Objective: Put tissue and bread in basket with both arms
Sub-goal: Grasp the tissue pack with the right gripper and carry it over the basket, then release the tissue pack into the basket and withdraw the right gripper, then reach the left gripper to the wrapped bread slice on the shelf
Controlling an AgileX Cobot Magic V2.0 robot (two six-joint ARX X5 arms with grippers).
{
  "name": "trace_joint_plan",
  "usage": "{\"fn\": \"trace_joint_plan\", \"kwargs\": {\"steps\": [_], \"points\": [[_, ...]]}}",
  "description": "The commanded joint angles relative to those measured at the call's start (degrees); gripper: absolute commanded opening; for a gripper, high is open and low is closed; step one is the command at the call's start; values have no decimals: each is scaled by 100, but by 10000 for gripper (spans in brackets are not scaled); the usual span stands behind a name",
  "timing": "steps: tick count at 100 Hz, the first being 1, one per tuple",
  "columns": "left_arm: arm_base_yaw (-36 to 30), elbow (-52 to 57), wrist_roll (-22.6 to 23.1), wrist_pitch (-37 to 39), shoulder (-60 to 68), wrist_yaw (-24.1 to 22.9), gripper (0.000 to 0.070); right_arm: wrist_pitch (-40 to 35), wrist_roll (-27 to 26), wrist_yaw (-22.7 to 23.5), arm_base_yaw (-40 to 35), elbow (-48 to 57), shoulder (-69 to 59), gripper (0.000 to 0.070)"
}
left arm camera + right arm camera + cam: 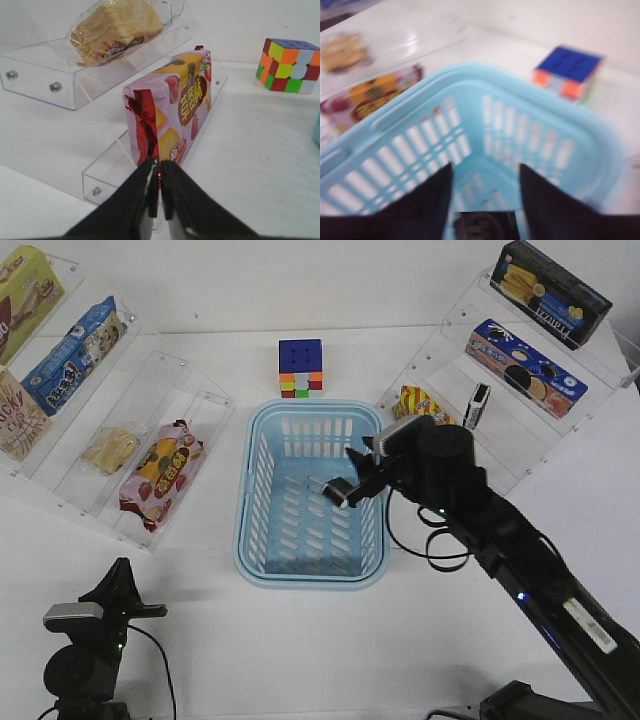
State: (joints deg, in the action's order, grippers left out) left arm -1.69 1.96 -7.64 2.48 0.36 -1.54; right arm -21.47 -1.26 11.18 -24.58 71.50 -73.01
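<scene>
My right tool holds the tissue over the basket, my left tool pinched empty; aiming low would snag the strawberry bag, not the bread.

Bright even light, soft shadows; right wrist view motion-blurred.

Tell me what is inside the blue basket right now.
Above the basket, the right gripper holds the tissue. Slotted bottom looks bare wherever visible; the arm covers the right-hand part. The bread sits on the left shelf.
</scene>
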Motion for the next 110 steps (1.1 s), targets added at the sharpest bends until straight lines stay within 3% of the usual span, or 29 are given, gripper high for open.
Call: {"fn": "trace_joint_plan", "kwargs": {"steps": [1,17,33,42,51,75,79,88,92,96,110], "points": [[-4,-103,-909,72,-11,7,1,-85,57,-59,245,46,243,0],[-4,66,-1764,57,-11,22,1,748,57,76,686,-817,1130,0],[-4,680,-1808,-48,129,149,1,2422,-46,0,892,-2601,2430,0],[-4,1233,-1635,-345,501,151,1,3058,-170,-269,890,-3375,2900,0],[-4,1895,-1016,-688,1193,151,1,3147,-378,-356,890,-3707,3067,0],[-2,3807,1325,-1587,3674,129,8,3042,-452,-341,881,-3716,3056,0],[-4,4120,1585,-1727,4068,127,73,3062,-457,-343,881,-3716,3056,0],[-2,4778,1891,-1932,4839,68,382,3053,-457,-343,881,-3716,3058,0],[-2,5018,1965,-1958,5130,-61,463,3038,-459,-326,881,-3716,3060,0],[-4,5233,2105,-1961,5390,-181,490,3032,-476,-308,881,-3716,3060,0],[-4,5853,2835,-1952,6236,-610,489,3045,-503,-306,881,-3716,3058,0]]}}
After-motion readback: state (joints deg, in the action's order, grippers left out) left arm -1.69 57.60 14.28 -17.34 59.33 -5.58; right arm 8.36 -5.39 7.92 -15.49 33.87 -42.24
